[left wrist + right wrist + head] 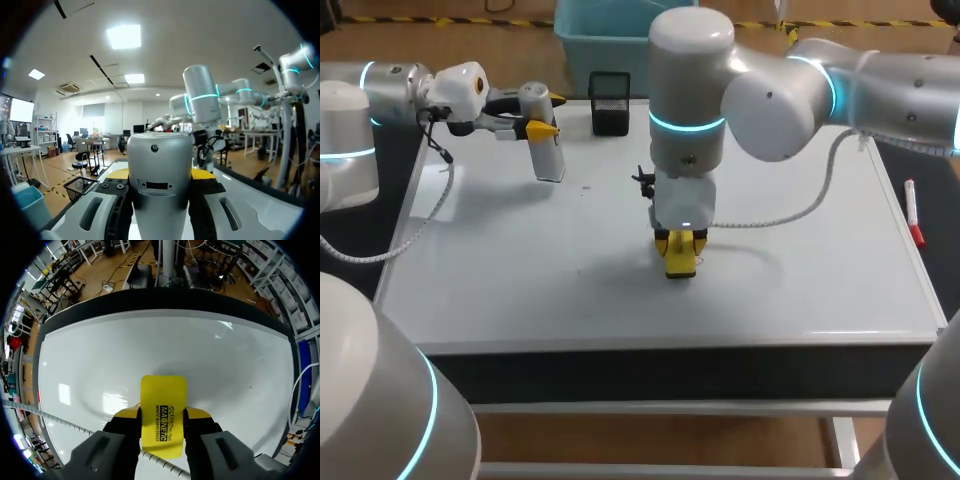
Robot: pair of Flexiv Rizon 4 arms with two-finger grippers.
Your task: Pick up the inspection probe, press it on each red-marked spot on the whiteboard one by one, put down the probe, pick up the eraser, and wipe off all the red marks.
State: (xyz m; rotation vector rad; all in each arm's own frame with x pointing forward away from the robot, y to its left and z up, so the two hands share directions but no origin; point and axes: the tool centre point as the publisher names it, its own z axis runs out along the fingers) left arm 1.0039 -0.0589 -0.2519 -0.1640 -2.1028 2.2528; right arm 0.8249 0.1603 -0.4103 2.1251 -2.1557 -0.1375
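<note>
Your right gripper [681,242] clamps the eraser [681,266] at the whiteboard's [800,290] center; at 10 o'clock, your left gripper [548,115] grips the upright probe [550,155].

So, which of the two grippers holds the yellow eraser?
The right gripper, at the middle of the whiteboard: the flat yellow eraser is clamped in it. The left gripper, at the far left corner, holds the grey probe.
</note>
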